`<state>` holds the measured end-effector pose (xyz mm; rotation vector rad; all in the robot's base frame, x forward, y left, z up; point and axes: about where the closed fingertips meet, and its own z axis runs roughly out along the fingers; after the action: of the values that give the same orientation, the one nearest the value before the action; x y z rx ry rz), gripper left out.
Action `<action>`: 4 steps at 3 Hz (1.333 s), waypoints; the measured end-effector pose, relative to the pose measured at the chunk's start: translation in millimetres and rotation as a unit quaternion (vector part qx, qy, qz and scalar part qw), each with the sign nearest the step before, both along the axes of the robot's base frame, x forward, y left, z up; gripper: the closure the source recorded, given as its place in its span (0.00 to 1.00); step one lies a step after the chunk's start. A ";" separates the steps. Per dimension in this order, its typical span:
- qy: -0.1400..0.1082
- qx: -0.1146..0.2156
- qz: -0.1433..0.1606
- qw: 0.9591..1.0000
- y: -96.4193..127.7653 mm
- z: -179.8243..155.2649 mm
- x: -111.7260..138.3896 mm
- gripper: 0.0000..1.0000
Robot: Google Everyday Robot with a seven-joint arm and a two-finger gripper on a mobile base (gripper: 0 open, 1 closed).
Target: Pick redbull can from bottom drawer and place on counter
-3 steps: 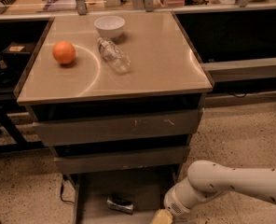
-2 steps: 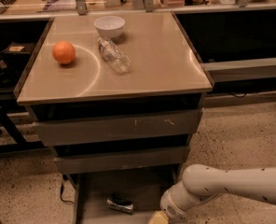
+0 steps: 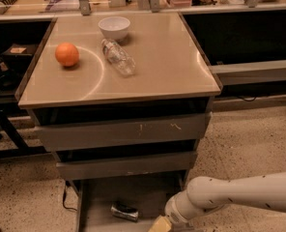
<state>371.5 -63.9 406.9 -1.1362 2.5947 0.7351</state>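
The hand [image 3: 160, 224] hangs low, just right of the can [image 3: 124, 211] and apart from it; wide or narrow, I cannot tell. The can lies on its side in the open bottom drawer [image 3: 97, 197], not yet grasped. High above the can, the desk [image 3: 167, 62] carries a bottle [image 3: 118, 57], an orange [image 3: 66, 54] and a bowl [image 3: 114, 28]. Grasp, lift and placing all remain.

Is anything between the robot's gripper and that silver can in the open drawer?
No: the camera view shows only bare bottom drawer floor between the redbull can and the gripper at its right.
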 end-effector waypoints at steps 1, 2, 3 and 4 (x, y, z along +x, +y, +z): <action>-0.004 0.000 -0.003 1.000 0.5 -0.1 2.6 0.00; 0.002 0.019 -0.005 1.000 5.3 -13.5 1.2 0.00; -0.003 0.051 0.000 0.999 39.9 -73.5 18.9 0.00; -0.003 0.051 0.000 0.999 39.9 -73.5 18.9 0.00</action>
<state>390.5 -24.1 333.3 -1.1062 2.5210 0.8524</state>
